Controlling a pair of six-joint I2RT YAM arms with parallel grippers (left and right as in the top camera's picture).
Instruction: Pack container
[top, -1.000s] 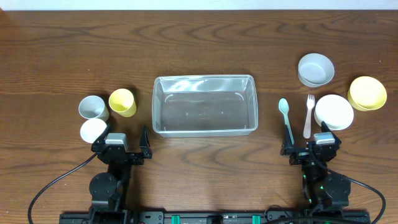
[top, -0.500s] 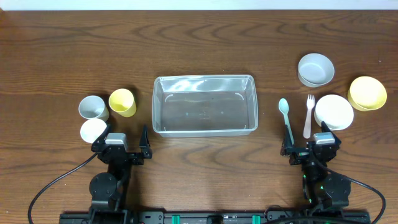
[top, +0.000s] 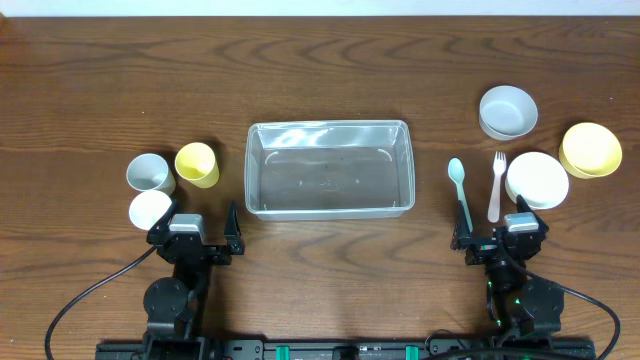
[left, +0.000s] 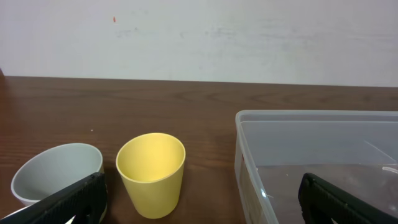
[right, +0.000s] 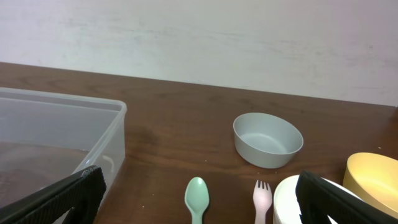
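Observation:
The clear plastic container (top: 330, 168) sits empty at the table's middle; it also shows in the left wrist view (left: 249, 130) and the right wrist view (right: 106, 112). My left gripper (top: 195, 236) is open and empty near the front edge, in front of a yellow cup (top: 197, 164), a grey cup (top: 150, 172) and a white cup (top: 151, 209). My right gripper (top: 498, 235) is open and empty, just in front of a mint spoon (top: 458, 185), a pink fork (top: 496, 185) and a white bowl (top: 537, 180).
A grey bowl (top: 508, 110) and a yellow bowl (top: 590, 149) stand at the far right. A pale wall rises behind the table's far edge (left: 199, 79).

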